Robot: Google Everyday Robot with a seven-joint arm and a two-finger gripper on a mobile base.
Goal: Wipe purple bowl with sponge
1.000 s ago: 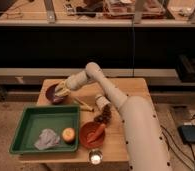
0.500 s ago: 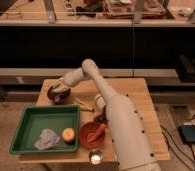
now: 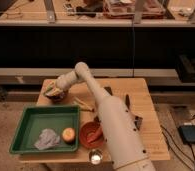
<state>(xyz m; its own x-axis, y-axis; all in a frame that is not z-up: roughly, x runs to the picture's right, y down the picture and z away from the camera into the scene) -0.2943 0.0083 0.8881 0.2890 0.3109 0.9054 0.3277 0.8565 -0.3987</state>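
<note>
Purple, the one bowl (image 3: 58, 96) sits at the table's (image 3: 141, 107) far-left corner, mostly hidden under the gripper (image 3: 55, 89); one yellowish sponge (image 3: 50, 90) shows there, but we cannot tell whether it is gripped.

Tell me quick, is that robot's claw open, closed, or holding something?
Gripper: at the purple bowl, far left on the table; closed, but whether it is holding something cannot be told.

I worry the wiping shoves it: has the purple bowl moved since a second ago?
No. The purple bowl keeps its spot just behind the green tray; the claw is over it.
</note>
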